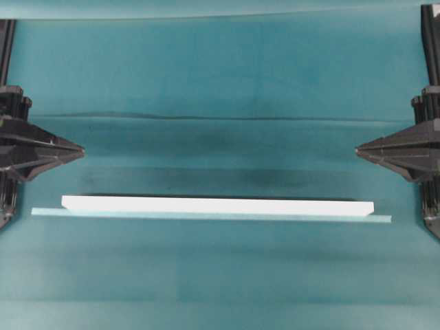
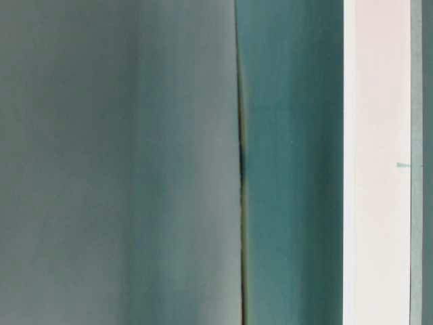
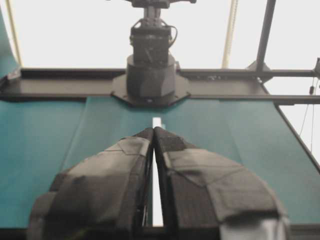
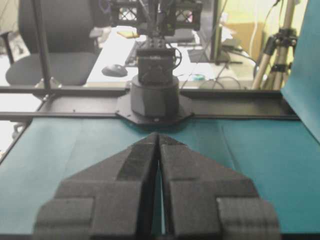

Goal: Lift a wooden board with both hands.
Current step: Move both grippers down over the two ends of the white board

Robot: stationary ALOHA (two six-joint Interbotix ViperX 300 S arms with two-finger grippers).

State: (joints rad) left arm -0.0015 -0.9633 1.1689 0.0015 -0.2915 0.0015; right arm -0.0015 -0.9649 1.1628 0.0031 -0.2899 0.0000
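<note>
One wooden board (image 1: 216, 205) lies flat; two tools, left (image 1: 82, 150) and right (image 1: 357, 149), are clenched, empty.

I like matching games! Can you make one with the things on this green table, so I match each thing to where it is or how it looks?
Things:
1. long flat white wooden board
2. thin pale teal strip
3. black left gripper
4. black right gripper

Descriptions:
A. shut, at the right edge
B. lying across the middle, untouched
C. shut, at the left edge
D. running along the board's near side

Pairs: 1-B, 2-D, 3-C, 4-A
</note>
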